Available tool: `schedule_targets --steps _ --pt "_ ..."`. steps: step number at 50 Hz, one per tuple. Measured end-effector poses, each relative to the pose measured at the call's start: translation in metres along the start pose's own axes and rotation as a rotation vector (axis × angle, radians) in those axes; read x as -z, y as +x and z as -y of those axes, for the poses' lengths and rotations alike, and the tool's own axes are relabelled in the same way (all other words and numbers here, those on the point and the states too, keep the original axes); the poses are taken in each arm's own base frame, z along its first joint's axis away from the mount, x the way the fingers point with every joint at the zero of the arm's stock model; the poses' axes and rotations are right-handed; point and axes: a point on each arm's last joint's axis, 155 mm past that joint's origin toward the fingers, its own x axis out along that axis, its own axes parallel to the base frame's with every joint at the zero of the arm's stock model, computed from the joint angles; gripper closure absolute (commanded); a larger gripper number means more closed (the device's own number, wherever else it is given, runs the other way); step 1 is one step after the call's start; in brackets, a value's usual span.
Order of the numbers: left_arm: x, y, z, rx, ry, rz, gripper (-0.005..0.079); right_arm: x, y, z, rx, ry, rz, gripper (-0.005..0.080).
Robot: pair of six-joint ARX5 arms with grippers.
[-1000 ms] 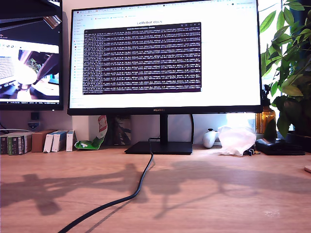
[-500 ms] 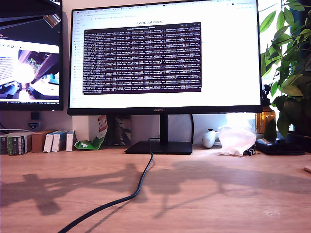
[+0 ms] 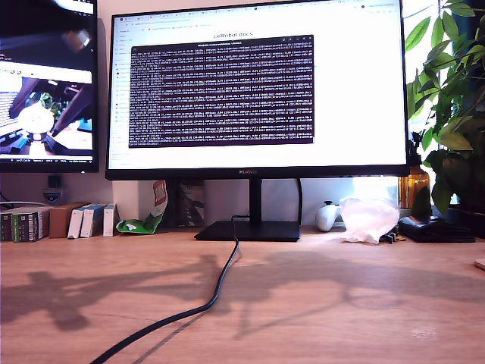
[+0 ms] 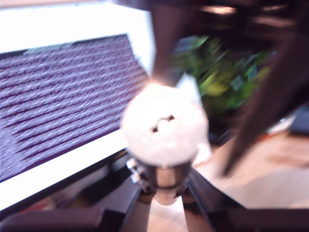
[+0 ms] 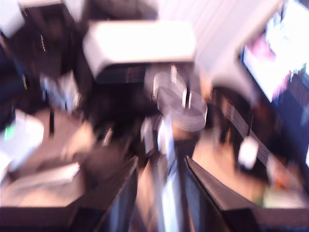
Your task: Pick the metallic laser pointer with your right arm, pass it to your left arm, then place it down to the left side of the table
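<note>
Hidden or unclear:
- Only a blurred part of one arm shows in the exterior view, at the top left; shadows fall on the table (image 3: 341, 311).
- Both wrist views are smeared with blur.
- Second wrist view: my second gripper (image 5: 161, 193) has its dark jaws either side of a pale, shiny upright streak. Whether that streak is the pointer, and whether the jaws press it, cannot be told.

Surroundings, near to far in the exterior view:
- Black cable (image 3: 204, 303), curving across the bare wood from the near edge to the monitor stand (image 3: 250, 230).
- Small boxes (image 3: 57, 221) at the exterior view's left.
- White crumpled plastic (image 3: 369, 218), right of the stand.
- Potted plant (image 3: 451, 98) at the exterior view's right.
- Large monitor (image 3: 258, 91) with dark text; a second screen (image 3: 47, 83) to its left.

Tool:
- My first gripper (image 4: 161, 191) has its jaws drawn narrow, clamped on the metallic laser pointer (image 4: 164, 140). The pointer's round end faces the camera in bright glare, held aloft before the monitor and plant.
</note>
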Motion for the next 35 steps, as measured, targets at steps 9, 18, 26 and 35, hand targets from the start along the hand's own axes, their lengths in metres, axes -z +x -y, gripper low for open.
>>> schedule_targets --steps 9,18,26,35 --pt "0.007 -0.007 -0.02 -0.067 0.037 -0.028 0.0765 0.034 -0.016 -0.001 0.02 0.157 -0.153 0.0739" --pt "0.008 -0.011 -0.03 -0.101 0.054 -0.034 0.0765 0.065 -0.042 0.019 0.083 0.359 -0.201 0.0765" --pt "0.003 -0.011 -0.032 -0.105 0.062 -0.026 0.0765 0.108 -0.072 0.049 0.224 0.553 -0.284 0.0765" --pt "0.002 -0.011 -0.032 -0.101 0.062 -0.025 0.0765 0.158 -0.111 0.074 0.412 0.664 -0.429 0.0765"
